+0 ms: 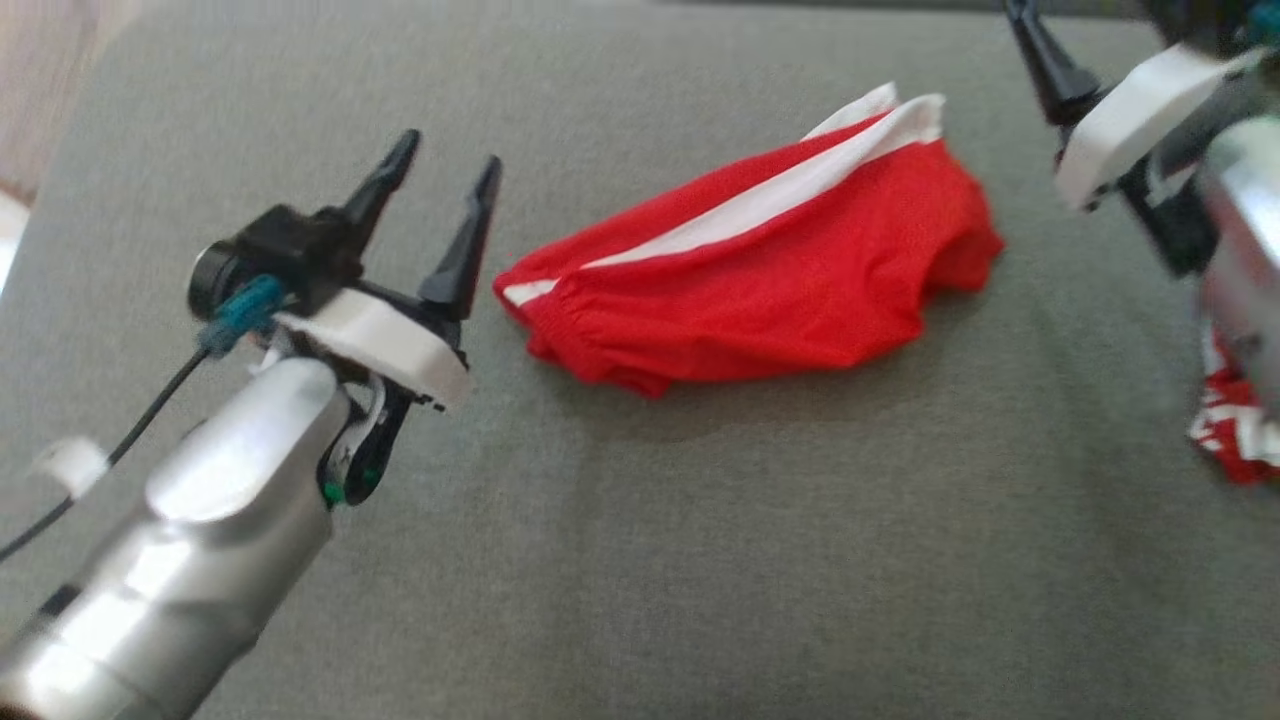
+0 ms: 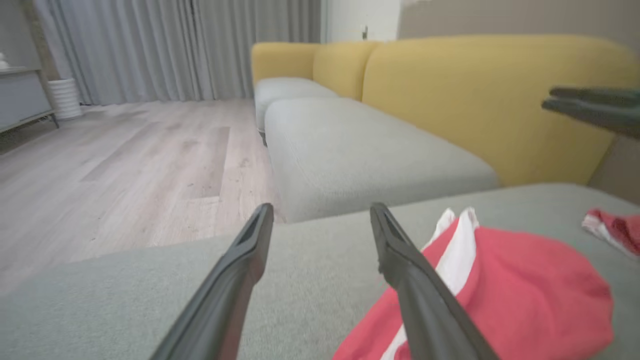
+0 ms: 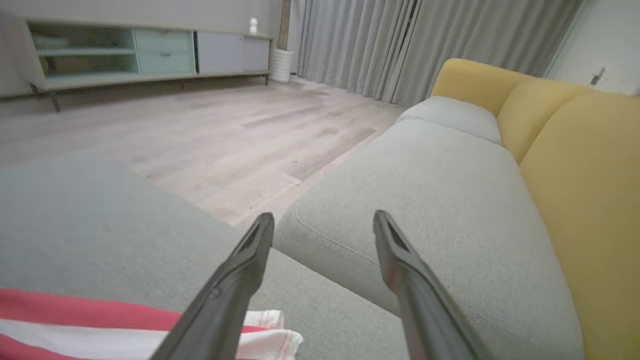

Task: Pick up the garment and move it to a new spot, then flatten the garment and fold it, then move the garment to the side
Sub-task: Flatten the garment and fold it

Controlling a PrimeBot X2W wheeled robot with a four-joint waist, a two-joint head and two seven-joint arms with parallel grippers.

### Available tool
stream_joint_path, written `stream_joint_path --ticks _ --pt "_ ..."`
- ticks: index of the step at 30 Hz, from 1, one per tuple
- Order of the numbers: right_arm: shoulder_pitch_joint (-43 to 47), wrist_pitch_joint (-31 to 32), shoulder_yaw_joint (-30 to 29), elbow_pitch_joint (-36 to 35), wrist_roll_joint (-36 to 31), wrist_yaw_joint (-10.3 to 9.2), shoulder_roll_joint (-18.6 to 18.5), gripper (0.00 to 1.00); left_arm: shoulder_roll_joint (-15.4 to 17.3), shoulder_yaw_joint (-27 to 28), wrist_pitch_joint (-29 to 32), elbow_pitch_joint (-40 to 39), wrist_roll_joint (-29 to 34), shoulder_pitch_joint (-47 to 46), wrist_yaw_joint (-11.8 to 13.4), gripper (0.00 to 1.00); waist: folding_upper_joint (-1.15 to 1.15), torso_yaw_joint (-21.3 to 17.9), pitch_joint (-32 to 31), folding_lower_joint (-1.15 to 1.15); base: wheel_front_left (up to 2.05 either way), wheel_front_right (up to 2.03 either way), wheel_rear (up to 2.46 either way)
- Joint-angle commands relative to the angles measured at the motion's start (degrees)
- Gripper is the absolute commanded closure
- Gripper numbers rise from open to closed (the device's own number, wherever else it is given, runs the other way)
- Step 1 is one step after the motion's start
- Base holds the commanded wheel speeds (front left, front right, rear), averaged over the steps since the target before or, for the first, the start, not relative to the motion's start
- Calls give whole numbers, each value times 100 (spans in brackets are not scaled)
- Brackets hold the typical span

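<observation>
Folding scene on a grey cushion. The garment, a pair of red shorts with a white side stripe and a gathered waistband, is laid in a loose, bunched heap across the middle of the cushion, towards its far side, with the waistband turned to the cushion's left. The left gripper is held above the left part of the cushion; its jaws are spread, nothing is gripped between them, and no contact with the cloth is seen. The right gripper is held above the far right part of the cushion; its jaws are likewise spread and empty, as is seen in the right wrist view. A second red and white cloth is seen crumpled at the cushion's right edge, partly hidden by the right arm. Beyond the cushion, a sofa with a yellow back, a pale wooden floor and grey curtains are shown.
</observation>
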Motion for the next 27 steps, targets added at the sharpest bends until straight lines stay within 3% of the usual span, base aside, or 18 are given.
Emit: stream_joint_path --ticks 1,5,10,16,19,23,27 --pt "253 -73 -333 -40 80 37 142 0 257 506 -67 -295 31 18 134 0 0 -277 -388 0 0 0 0" --pt "812 -80 -1615 -379 -174 37 568 0 253 1358 -69 -841 135 802 460 0 0 -517 -694 0 0 0 0" --pt "2027 -82 -3271 -882 -957 37 1179 0 69 2135 -70 -1308 607 1800 718 0 0 -697 -1066 0 0 0 0" --pt "3629 -82 -4757 -1608 -2002 37 2042 0 -365 2925 -70 -1754 1129 2979 729 0 0 -816 -1476 0 0 0 0" --pt "4266 -82 -5173 -1927 -2395 37 2329 0 -612 3279 -70 -1833 1375 3518 673 0 0 -907 -1533 0 0 0 0" --pt "4822 -83 -5253 -2164 -2777 37 2448 0 -895 3674 -71 -1778 1701 3979 536 0 0 -976 -1546 0 0 0 0" --pt "5113 -83 -5185 -2333 -2531 37 2456 0 -1081 3845 -71 -1627 2037 4138 310 0 0 -951 -1537 0 0 0 0"
